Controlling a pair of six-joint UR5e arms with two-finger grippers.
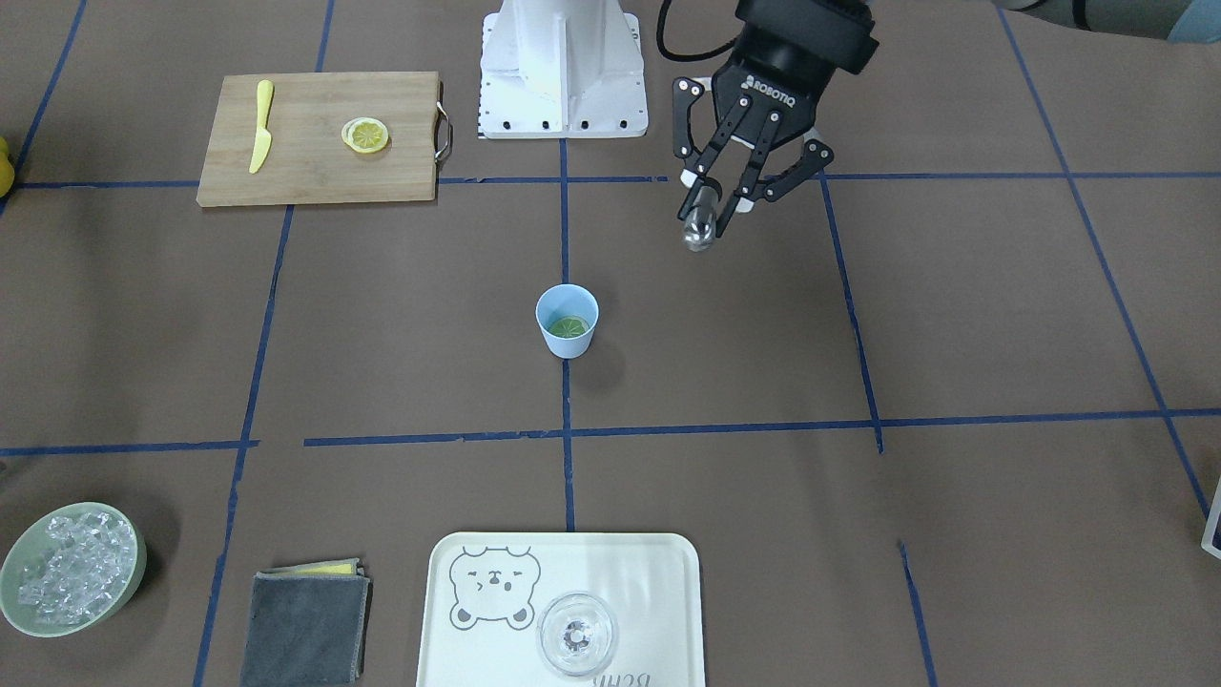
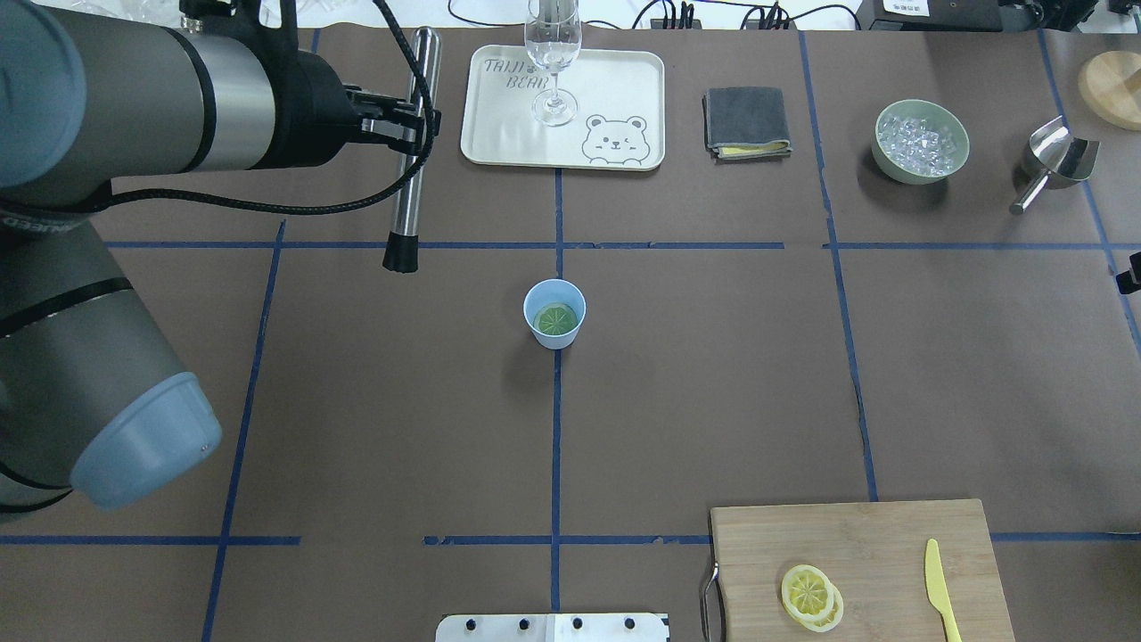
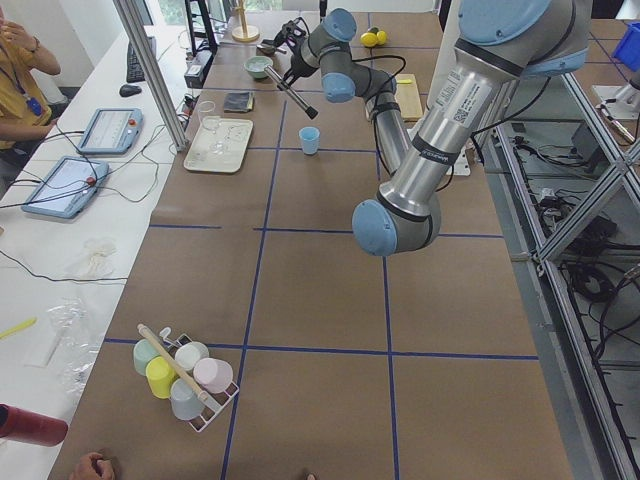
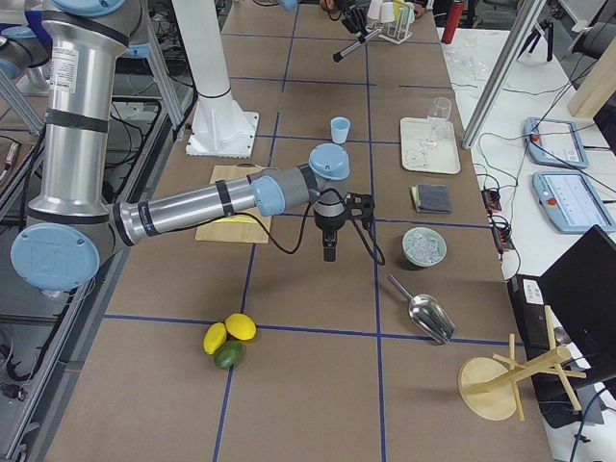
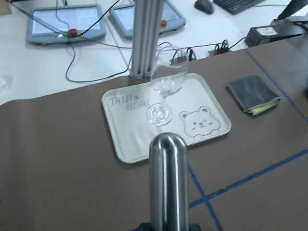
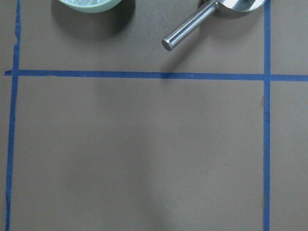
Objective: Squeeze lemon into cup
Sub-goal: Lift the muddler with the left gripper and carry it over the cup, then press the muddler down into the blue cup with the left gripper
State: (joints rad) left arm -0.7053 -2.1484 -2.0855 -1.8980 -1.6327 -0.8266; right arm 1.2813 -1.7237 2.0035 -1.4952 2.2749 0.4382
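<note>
lemon slices: 3 lying
cup: 1 standing
racked cups: 5 sitting
wine glass: 1 standing
whole fruits: 3 lying
metal rod: 1 hanging

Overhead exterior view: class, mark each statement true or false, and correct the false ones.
1. The cup holds a lemon slice. True.
2. The left gripper is empty. False: it is shut on a metal muddler.
3. The wine glass stands on the tray. True.
4. The yellow knife lies in the bowl of ice. False: it lies on the cutting board, beside two stacked lemon slices.
5. The muddler's black tip is inside the cup. False: it is off to one side, apart from the cup.
</note>
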